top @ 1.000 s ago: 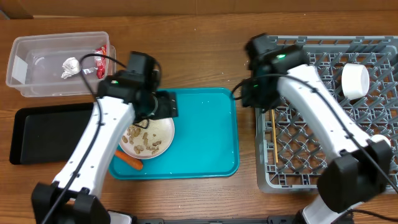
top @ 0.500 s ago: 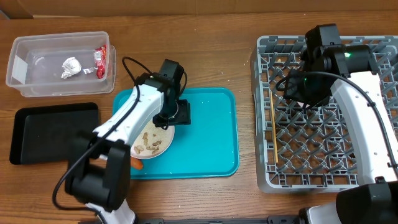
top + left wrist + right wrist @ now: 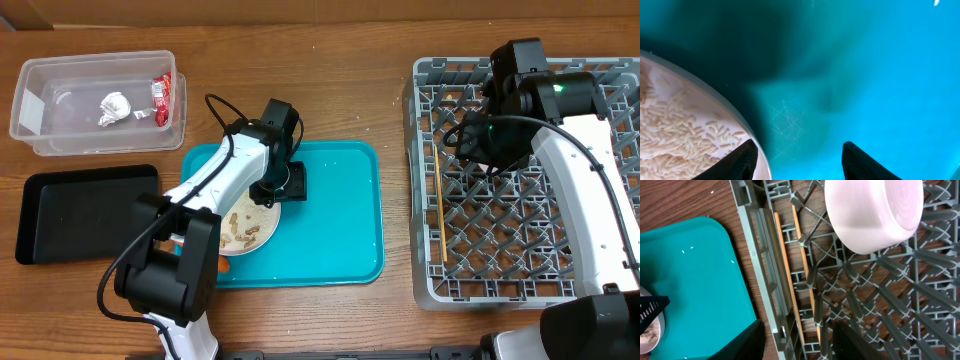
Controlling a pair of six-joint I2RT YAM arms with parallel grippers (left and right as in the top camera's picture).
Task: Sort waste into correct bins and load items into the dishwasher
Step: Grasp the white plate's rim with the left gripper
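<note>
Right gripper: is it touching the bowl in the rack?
Apart. Right wrist view: the right gripper sits open at the bottom edge, with bare rack pegs between it and the bowl.

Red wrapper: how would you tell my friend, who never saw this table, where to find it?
In the top left of the overhead view a clear plastic tub sits above a black tray. At the tub's right end lies the red wrapper, beside a crumpled white tissue. It is the only red thing in the tub.
</note>
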